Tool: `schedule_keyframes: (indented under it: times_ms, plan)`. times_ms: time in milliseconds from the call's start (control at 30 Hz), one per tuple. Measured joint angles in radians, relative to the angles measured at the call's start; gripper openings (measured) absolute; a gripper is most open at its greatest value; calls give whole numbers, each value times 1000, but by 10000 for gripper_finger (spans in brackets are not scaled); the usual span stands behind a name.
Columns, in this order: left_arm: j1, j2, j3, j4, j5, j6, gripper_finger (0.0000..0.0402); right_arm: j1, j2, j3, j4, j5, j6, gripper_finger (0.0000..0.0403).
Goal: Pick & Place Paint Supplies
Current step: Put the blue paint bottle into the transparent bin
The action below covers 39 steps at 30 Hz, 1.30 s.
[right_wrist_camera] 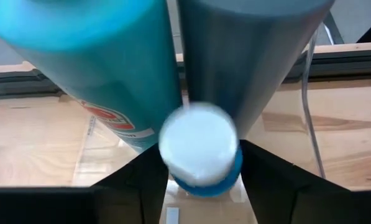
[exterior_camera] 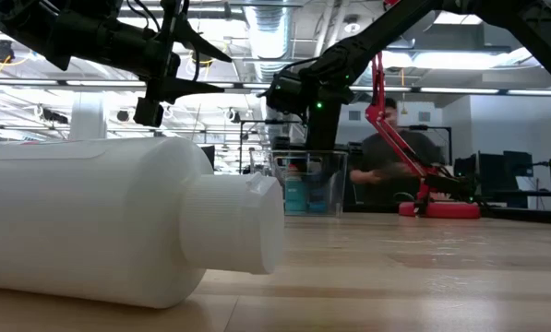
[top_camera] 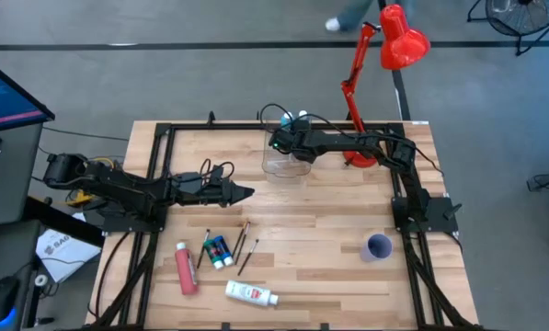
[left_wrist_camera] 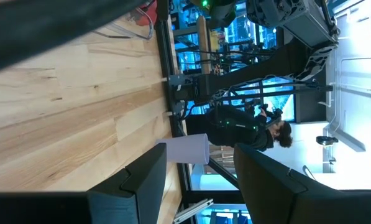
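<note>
Over the clear box (top_camera: pixel 287 164), far side of table: right gripper (top_camera: pixel 280 142), fingers parting beside a light blue bottle (right_wrist_camera: pixel 86 68) and grey bottle (right_wrist_camera: pixel 247 56). Advice: lift straight, avoiding the walls. Left gripper (top_camera: pixel 246 192) idle, fingers apart, mid-table. Remaining supplies near front edge.

The table (top_camera: pixel 329 230) is pale planked wood, smooth with a faint sheen, framed in matt black metal rails (top_camera: pixel 403 198). Between the right gripper's (right_wrist_camera: pixel 199 163) matt black fingers (right_wrist_camera: pixel 141 177) stands a light blue bottle (right_wrist_camera: pixel 95 68) of glossy plastic with a smooth white cap (right_wrist_camera: pixel 198 148); just beside it is a grey bottle (right_wrist_camera: pixel 247 56), satin plastic. The clear box (top_camera: pixel 286 164) around them is see-through glossy plastic. The white bottle (exterior_camera: pixel 90 221) lying on the wood is matt, ribbed at its neck.
</note>
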Motion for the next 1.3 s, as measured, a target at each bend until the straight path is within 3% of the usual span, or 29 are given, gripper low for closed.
schedule_keyframes:
  times_ms: [433, 1300]
  plan:
    - [0, 0, 0, -7, 0, 0, 182, 7, -1, 0, 0, 0, 0, 224]
    - [0, 0, 0, -13, 0, 0, 182, 20, -1, 0, 0, -49, 10, 246]
